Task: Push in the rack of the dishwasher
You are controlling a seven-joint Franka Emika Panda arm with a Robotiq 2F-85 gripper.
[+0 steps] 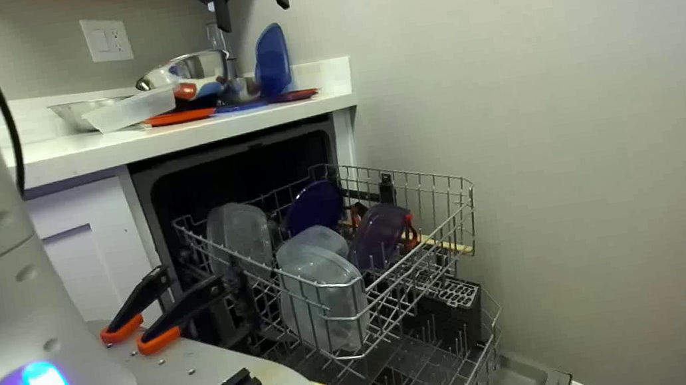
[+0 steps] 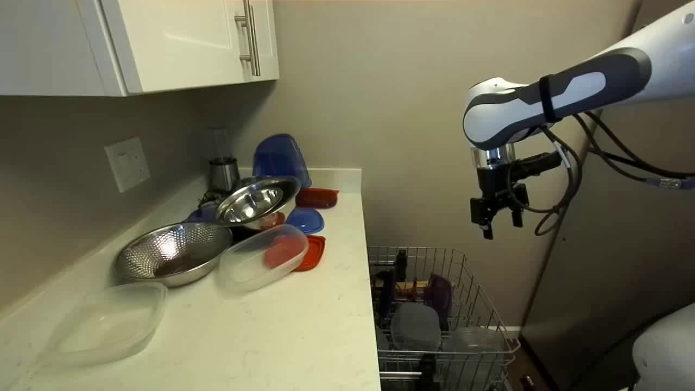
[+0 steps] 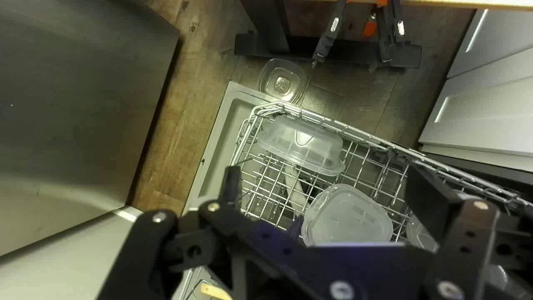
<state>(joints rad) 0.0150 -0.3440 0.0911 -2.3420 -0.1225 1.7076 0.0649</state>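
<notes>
The dishwasher (image 1: pixel 141 180) stands open under the counter. Its upper wire rack (image 1: pixel 322 284) is pulled out and holds clear plastic containers (image 1: pixel 325 302), dark blue and purple lids, and a wooden-handled utensil. The rack also shows in an exterior view (image 2: pixel 491 304) and in the wrist view (image 3: pixel 354 132). A lower rack (image 1: pixel 432 374) is also out, beneath it. My gripper (image 1: pixel 254 10) is open and empty, high above the upper rack and apart from it. It shows in an exterior view (image 2: pixel 503 228) and spreads over the rack in the wrist view (image 3: pixel 331 187).
The white counter (image 2: pixel 326 326) holds steel bowls (image 2: pixel 174 255), clear containers (image 2: pixel 263 260) and red and blue lids. A wall stands close beside the rack. The robot's mount table (image 1: pixel 233 369) with clamps (image 1: pixel 179 316) is near the rack. A container (image 3: pixel 283 81) lies on the floor.
</notes>
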